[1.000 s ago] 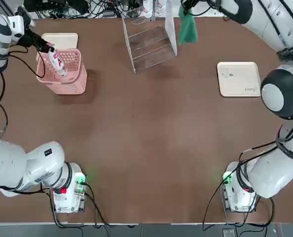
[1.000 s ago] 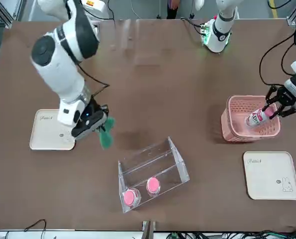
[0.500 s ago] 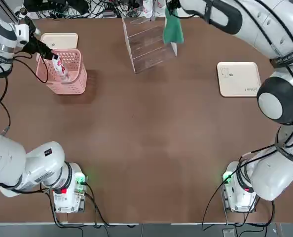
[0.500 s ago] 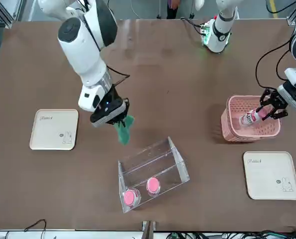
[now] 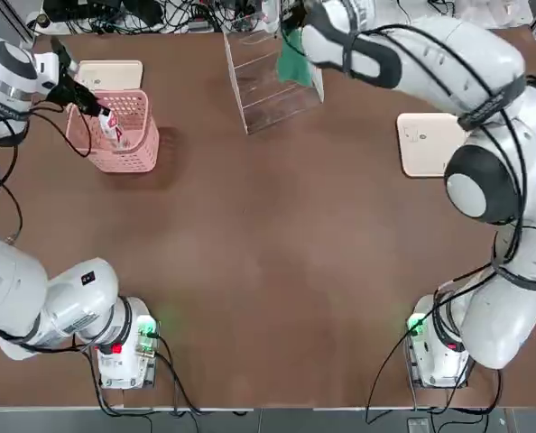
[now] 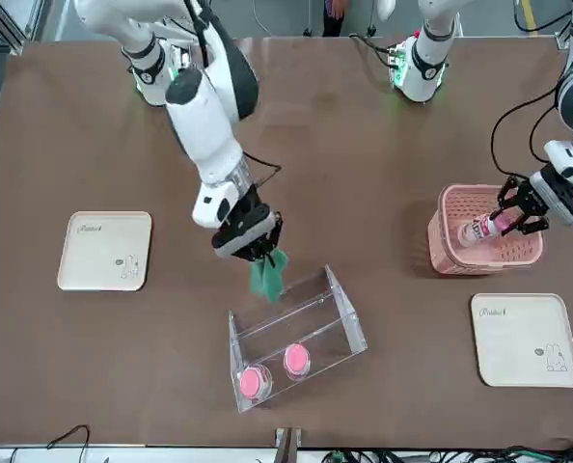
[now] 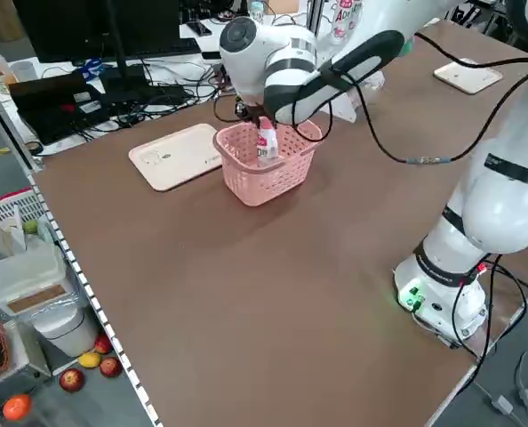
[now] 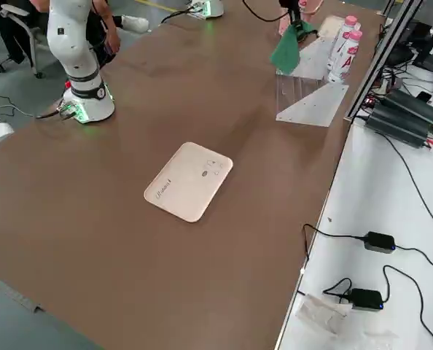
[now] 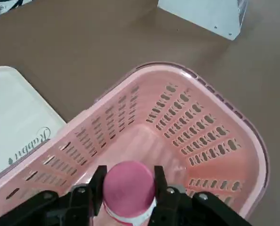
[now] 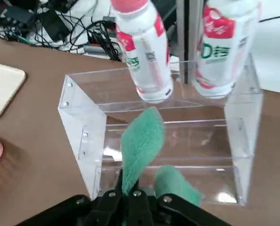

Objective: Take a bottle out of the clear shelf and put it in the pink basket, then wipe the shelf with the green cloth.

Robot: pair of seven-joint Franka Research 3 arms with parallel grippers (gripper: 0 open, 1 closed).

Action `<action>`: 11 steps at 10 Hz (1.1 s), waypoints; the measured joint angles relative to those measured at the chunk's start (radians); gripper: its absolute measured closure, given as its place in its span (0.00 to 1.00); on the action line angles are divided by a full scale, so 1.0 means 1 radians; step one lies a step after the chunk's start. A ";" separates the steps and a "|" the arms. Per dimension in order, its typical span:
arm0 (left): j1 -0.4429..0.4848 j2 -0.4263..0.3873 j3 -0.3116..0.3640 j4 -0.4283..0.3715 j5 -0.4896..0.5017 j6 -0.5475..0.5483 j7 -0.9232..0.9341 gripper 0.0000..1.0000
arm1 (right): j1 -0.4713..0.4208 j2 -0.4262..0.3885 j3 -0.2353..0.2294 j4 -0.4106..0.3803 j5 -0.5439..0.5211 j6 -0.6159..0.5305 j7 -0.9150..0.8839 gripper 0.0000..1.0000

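My left gripper (image 6: 514,213) is shut on the bottle (image 9: 128,182), a slim white one with a pink cap. It hangs tilted inside the pink basket (image 5: 124,153) at the table's far left, with fingers on both sides of its neck. My right gripper (image 6: 258,253) is shut on the green cloth (image 6: 267,278). The cloth dangles above the near tiers of the clear shelf (image 10: 83,122) at the far middle. Two more bottles (image 10: 142,52) stand on the shelf's rear tier, showing pink caps (image 6: 296,360) in the front view.
A cream tray (image 5: 435,144) lies on the table's right. Another cream tray (image 5: 110,72) sits just behind the basket. Cables and equipment line the far table edge behind the shelf. My right arm arches over the table's far right.
My right gripper carried the green cloth leftward from beside the shelf to over its tiers. My left gripper lowered the bottle deeper into the pink basket.
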 joint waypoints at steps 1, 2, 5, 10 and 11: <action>0.001 0.005 0.000 0.007 0.000 0.002 0.000 0.55 | 0.006 0.008 0.000 -0.004 0.000 0.048 0.004 0.98; 0.001 0.006 0.000 0.016 0.000 0.003 0.000 0.55 | 0.007 0.012 0.000 -0.009 0.000 0.097 0.005 0.98; 0.001 0.014 0.000 0.040 0.000 0.002 0.000 0.55 | 0.013 0.049 0.002 -0.034 0.000 0.241 0.004 0.98; 0.002 0.038 0.000 0.047 0.000 0.001 0.001 0.55 | 0.013 0.084 -0.001 -0.030 -0.013 0.310 -0.001 0.98; 0.002 0.047 0.000 0.047 0.000 0.001 0.001 0.55 | 0.013 0.085 -0.002 -0.030 -0.013 0.312 -0.003 0.98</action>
